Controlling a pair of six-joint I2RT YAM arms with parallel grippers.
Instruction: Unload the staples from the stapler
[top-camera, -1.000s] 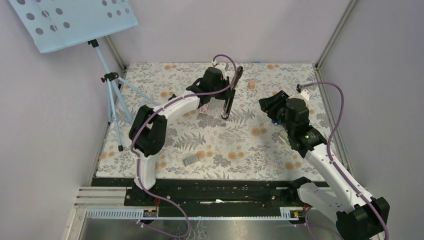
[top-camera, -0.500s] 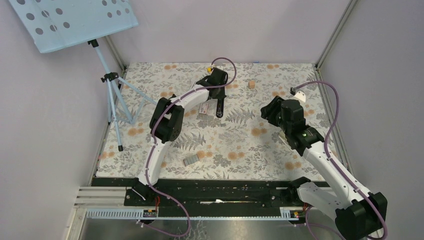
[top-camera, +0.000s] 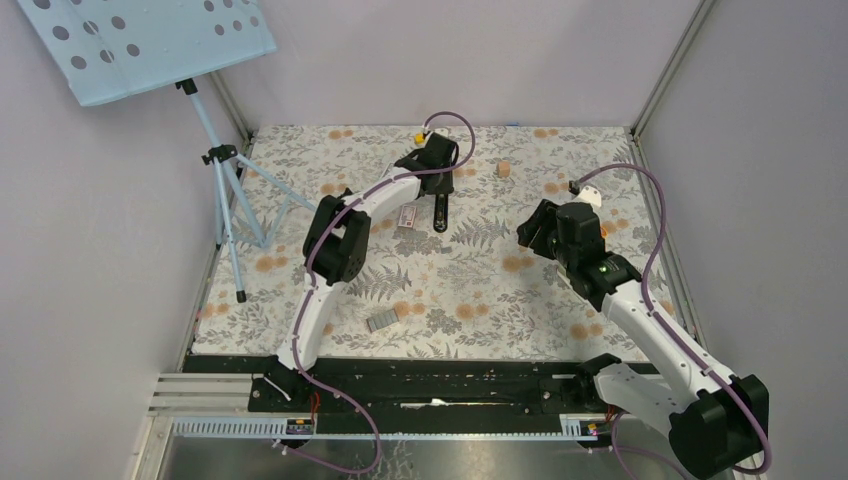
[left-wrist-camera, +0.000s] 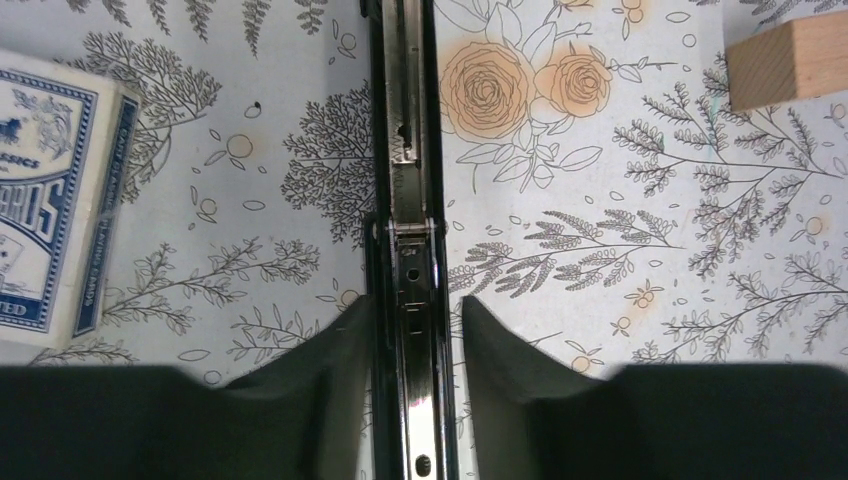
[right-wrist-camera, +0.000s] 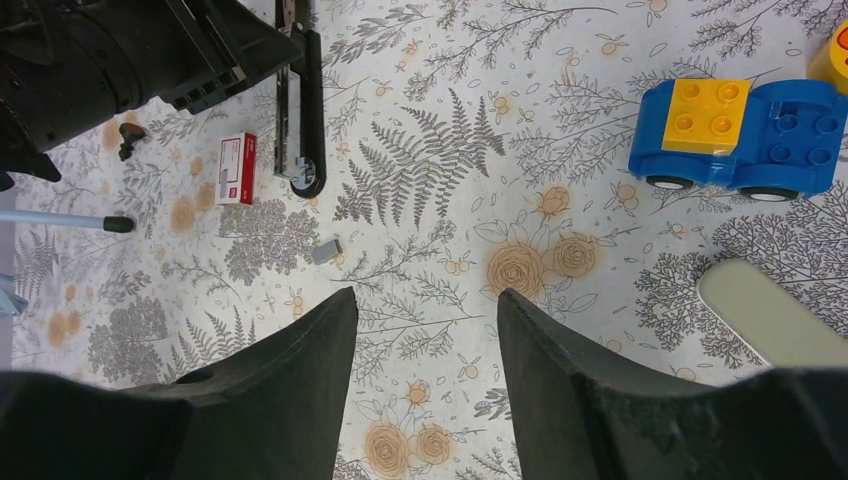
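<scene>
The slim black stapler (top-camera: 439, 212) lies flat on the floral table at the far middle, its silver rail (left-wrist-camera: 410, 200) facing up. My left gripper (left-wrist-camera: 412, 312) is over it with a finger on each side. The left finger (left-wrist-camera: 340, 350) touches the stapler's side, and a thin gap shows at the right finger. A grey strip of staples (top-camera: 382, 321) lies on the near middle of the table. A small grey staple block (right-wrist-camera: 326, 250) lies near the stapler's tip (right-wrist-camera: 303, 150). My right gripper (right-wrist-camera: 425, 300) is open and empty above bare table, right of the stapler.
A blue printed box (left-wrist-camera: 50, 190) lies left of the stapler and a small red box (right-wrist-camera: 236, 155) beside its end. A wooden block (top-camera: 505, 169) sits at the far right. A blue and yellow toy car (right-wrist-camera: 740, 135) is near my right gripper. A tripod stand (top-camera: 225, 170) stands at the left edge.
My left arm has lowered the opened stapler from the air and laid it flat on the table. My right gripper has shifted a little left and nearer.
</scene>
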